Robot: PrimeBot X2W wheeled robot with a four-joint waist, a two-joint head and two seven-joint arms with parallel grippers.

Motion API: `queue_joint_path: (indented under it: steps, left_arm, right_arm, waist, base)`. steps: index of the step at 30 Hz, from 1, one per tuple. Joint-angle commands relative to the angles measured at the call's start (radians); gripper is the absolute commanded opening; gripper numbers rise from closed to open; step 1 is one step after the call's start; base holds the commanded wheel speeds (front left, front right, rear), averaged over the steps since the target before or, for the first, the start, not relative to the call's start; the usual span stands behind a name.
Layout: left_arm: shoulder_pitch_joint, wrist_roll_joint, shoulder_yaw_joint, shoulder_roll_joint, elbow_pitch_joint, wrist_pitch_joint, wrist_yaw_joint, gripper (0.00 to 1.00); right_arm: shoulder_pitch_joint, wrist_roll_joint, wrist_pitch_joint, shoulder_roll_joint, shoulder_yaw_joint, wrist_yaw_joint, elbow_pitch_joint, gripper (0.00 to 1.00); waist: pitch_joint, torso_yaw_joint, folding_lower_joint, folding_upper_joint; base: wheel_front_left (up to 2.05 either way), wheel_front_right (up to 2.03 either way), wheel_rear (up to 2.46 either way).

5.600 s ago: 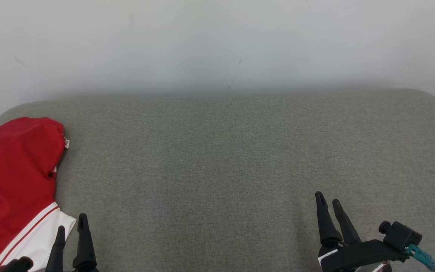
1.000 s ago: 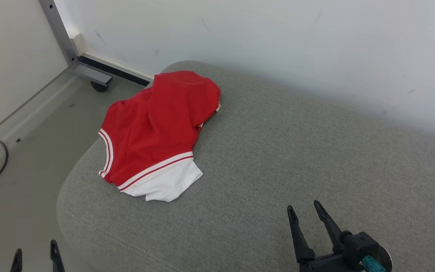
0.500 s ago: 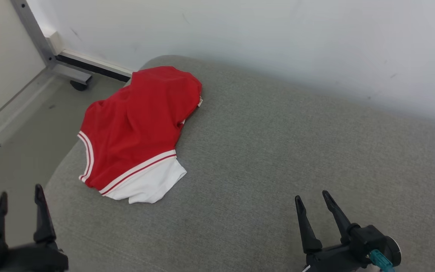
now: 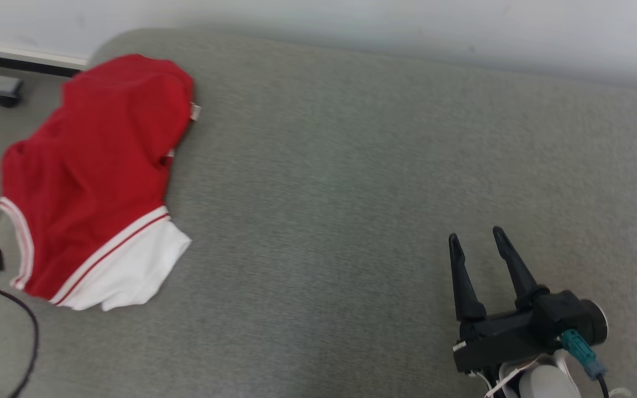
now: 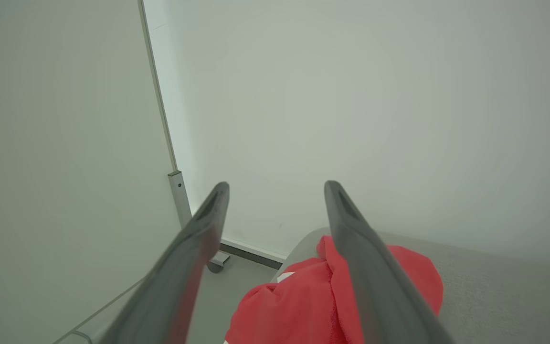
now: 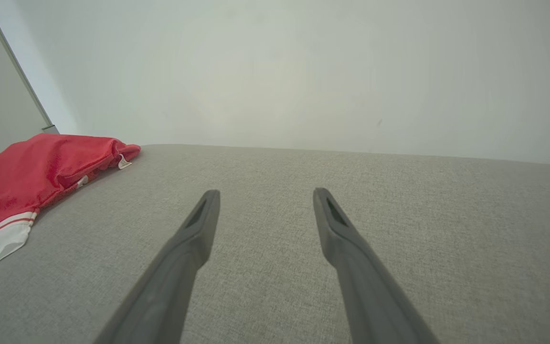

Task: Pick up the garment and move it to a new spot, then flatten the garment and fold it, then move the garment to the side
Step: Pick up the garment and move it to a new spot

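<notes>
Red garment (image 4: 86, 166) heaped at cushion (image 4: 351, 193) left end; left gripper (image 5: 276, 186), right gripper (image 4: 476, 234) jaws wide apart (both empty)

Head camera looking steeply down on the grey cushion (image 4: 351, 166), wrist cameras facing low toward the wall (image 6: 275, 71), all three sharing the red garment (image 4: 92, 166).

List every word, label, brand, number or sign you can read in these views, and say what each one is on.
No legible text in any view.
Small white tag at the edge of the red and white garment: too small and blurred to read.
Grey cushion and wall: no visible markings.
</notes>
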Motion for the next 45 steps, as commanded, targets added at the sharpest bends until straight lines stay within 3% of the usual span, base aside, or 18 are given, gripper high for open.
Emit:
queue_joint_path:
  steps: [1, 13, 18, 25, 26, 27, 28, 38, 45]
  left_arm:
    - [-0.031, -0.013, -0.005, 0.019, 0.018, 0.007, 0.001, 1.00]
    - [-0.190, -0.092, -0.071, 0.173, 0.255, 0.095, 0.002, 1.00]
    - [-0.208, -0.139, -0.116, 0.199, 0.378, 0.155, 0.002, 1.00]
    - [-0.201, -0.208, -0.156, 0.192, 0.490, 0.258, 0.002, 1.00]
    - [-0.201, -0.214, -0.161, 0.192, 0.505, 0.270, 0.002, 0.46]
    - [-0.201, -0.213, -0.169, 0.193, 0.517, 0.271, 0.002, 0.15]
    - [-0.204, -0.213, -0.175, 0.196, 0.522, 0.266, 0.002, 0.00]
    - [-0.290, -0.194, -0.199, 0.232, 0.509, 0.096, 0.002, 0.00]
    - [-0.370, -0.146, -0.240, 0.264, 0.416, 0.020, 0.002, 0.00]
  right_arm:
    - [-0.020, -0.008, -0.001, 0.002, 0.001, -0.002, -0.012, 1.00]
    - [-0.049, 0.016, -0.001, 0.003, -0.015, -0.002, -0.065, 1.00]
    - [-0.051, 0.015, -0.001, 0.003, -0.015, -0.002, -0.070, 1.00]
    - [-0.045, 0.003, -0.001, 0.003, -0.023, -0.002, -0.069, 1.00]
    - [-0.046, 0.000, -0.001, 0.003, -0.022, -0.002, -0.069, 1.00]
    - [-0.047, -0.001, -0.001, 0.003, -0.022, -0.002, -0.069, 1.00]
    - [-0.047, -0.002, -0.001, 0.003, -0.022, -0.002, -0.069, 1.00]
    - [-0.026, 0.017, -0.001, 0.003, -0.017, -0.002, -0.050, 1.00]
    - [-0.010, 0.058, -0.001, 0.003, -0.001, -0.002, -0.028, 1.00]
  waist:
    - [0.116, -0.119, -0.0002, -0.0002]
    - [0.200, -0.234, -0.0002, -0.0002]
    - [0.205, -0.247, -0.0002, -0.0002]
    - [0.190, -0.246, -0.0002, -0.0002]
    - [0.188, -0.247, -0.0002, -0.0002]
    - [0.187, -0.246, -0.0002, -0.0002]
    - [0.185, -0.246, -0.0002, -0.0002]
    - [0.123, -0.219, -0.0002, -0.0002]
    - [0.053, -0.214, -0.0002, -0.0002]
  base:
    - [0.00, 0.00, 0.00]
    - [0.00, 0.00, 0.00]
    - [0.00, 0.00, 0.00]
    - [0.00, 0.00, 0.00]
    - [0.00, 0.00, 0.00]
    - [0.00, 0.00, 0.00]
    - [0.00, 0.00, 0.00]
    - [0.00, 0.00, 0.00]
    - [0.00, 0.00, 0.00]
